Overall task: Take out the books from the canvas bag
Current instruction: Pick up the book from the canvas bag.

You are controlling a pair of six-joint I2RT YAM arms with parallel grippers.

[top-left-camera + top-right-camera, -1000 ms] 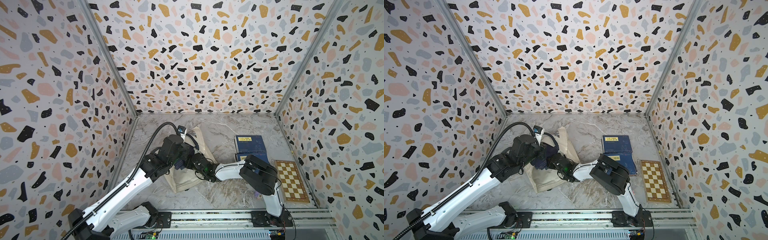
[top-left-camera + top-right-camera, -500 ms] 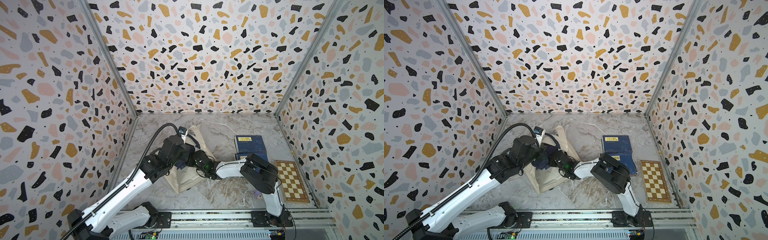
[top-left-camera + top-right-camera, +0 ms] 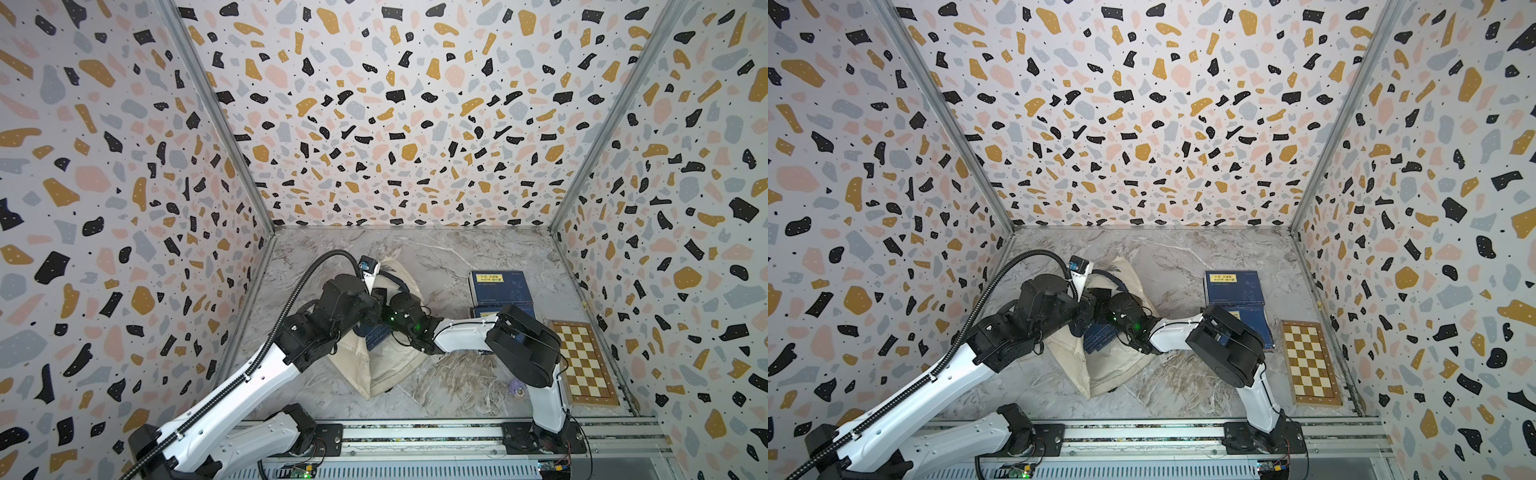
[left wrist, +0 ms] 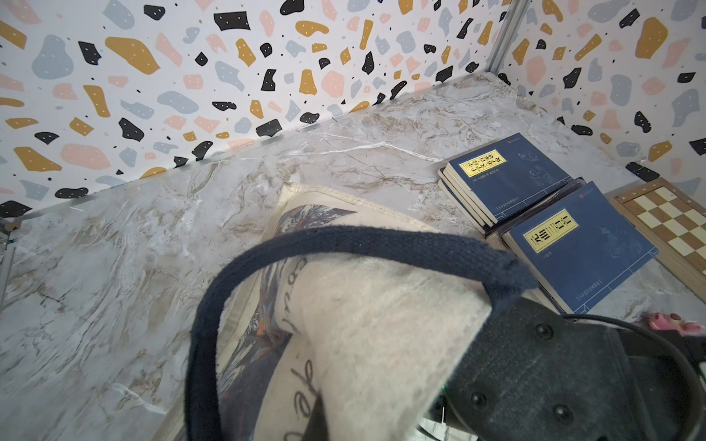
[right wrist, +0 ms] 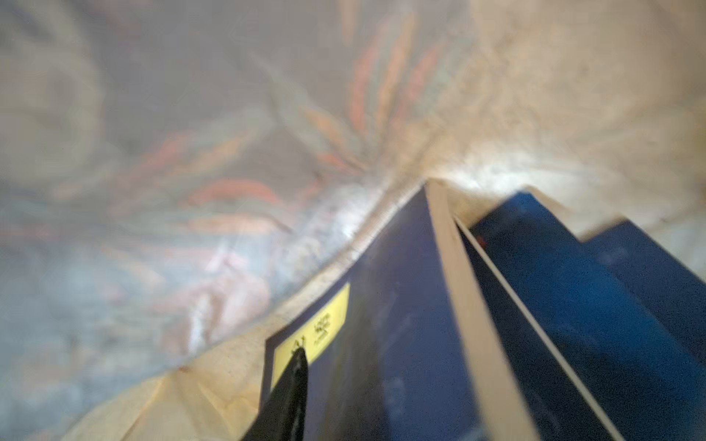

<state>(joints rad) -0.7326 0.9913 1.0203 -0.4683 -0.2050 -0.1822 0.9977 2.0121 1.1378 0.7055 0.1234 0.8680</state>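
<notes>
Left gripper [image 3: 376,300] is pinched tight on the canvas bag [image 3: 374,370] and holds its mouth up (the navy strap [image 4: 344,244] loops up too). The right gripper [image 3: 387,329] reaches inside. One finger [image 5: 295,385] rests on a navy book [image 5: 397,324], but I cannot tell how wide its jaws stand. The bag lies toward the table's [image 3: 457,382] left edge. More books [image 3: 498,286] sit piled near the right edge, just beside the checkered board [image 3: 584,365].

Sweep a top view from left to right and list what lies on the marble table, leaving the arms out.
canvas bag → navy books → checkered board
</notes>
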